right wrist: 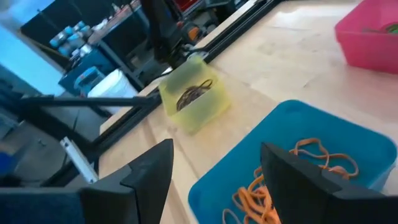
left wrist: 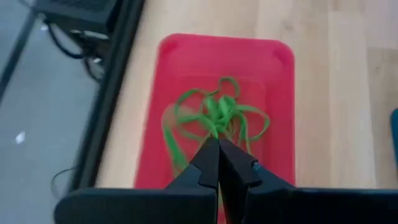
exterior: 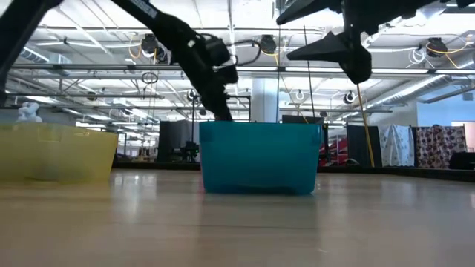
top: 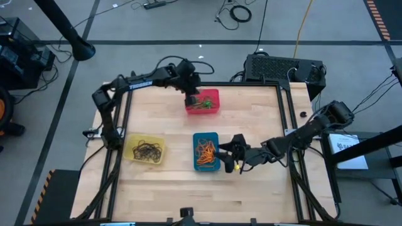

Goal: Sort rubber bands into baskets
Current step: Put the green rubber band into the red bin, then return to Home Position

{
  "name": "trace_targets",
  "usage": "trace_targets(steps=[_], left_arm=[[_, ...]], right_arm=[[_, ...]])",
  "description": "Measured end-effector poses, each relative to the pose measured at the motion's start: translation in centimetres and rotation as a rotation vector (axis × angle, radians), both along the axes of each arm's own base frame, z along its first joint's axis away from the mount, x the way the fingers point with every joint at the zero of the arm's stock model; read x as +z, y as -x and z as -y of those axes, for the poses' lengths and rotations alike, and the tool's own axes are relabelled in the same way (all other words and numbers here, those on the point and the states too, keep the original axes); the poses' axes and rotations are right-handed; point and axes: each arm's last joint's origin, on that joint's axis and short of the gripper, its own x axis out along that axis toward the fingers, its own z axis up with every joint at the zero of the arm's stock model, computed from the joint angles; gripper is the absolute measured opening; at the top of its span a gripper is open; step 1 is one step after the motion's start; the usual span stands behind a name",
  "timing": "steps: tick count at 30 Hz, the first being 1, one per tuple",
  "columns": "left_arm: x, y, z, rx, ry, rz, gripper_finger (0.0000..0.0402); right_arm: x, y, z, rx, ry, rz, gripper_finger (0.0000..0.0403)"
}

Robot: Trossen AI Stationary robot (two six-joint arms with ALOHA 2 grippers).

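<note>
On the wooden tabletop, left gripper, jaws pressed together, sits directly over green rubber bands in the shallow red plastic basket; right gripper spread over blue basket.

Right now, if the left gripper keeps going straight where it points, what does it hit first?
Likely the green rubber bands in the red basket: the shut left gripper points down at that tangle. How far above them it sits is unclear.

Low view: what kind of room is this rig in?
Likely a robotics lab or workshop hall: open ceiling trusses with hanging lights, cables on the grey floor, and equipment racks beside the wooden table with its sorting baskets.
</note>
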Motion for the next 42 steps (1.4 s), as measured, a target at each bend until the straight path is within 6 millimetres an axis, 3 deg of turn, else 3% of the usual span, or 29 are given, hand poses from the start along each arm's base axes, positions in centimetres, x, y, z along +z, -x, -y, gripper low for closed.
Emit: trace_targets(steps=[8,14,22,25,31,38,42], left_arm=[[-2.7,-1.1,0.0,-0.02,0.045,-0.049,0.0013],[-2.7,-1.4,0.2,-0.027,0.041,-0.043,0.0055],[-2.6,-1.3,0.2,0.062,0.103,-0.033,0.0104],[-1.0,-0.7,0.3,0.099,0.154,0.016,0.0106],[4.5,1.6,1.3,0.122,0.154,0.151,0.0107],[11.1,5.8,4.1,0.103,0.079,0.287,0.0107],[13.3,8.8,6.1,0.095,0.041,0.352,0.0107]], right_arm=[[0.1,-0.7,2.1,-0.059,0.068,-0.011,0.0232],[0.7,-1.4,5.0,-0.111,0.16,-0.011,0.0232],[2.9,-0.6,9.8,0.034,0.321,-0.041,0.0232],[3.8,0.1,11.2,0.08,0.322,-0.027,0.0232],[6.3,2.3,13.0,0.092,0.379,0.033,0.0232],[8.7,5.3,14.2,0.029,0.437,0.082,0.0232],[9.8,7.3,14.3,0.005,0.439,0.1,0.0222]])
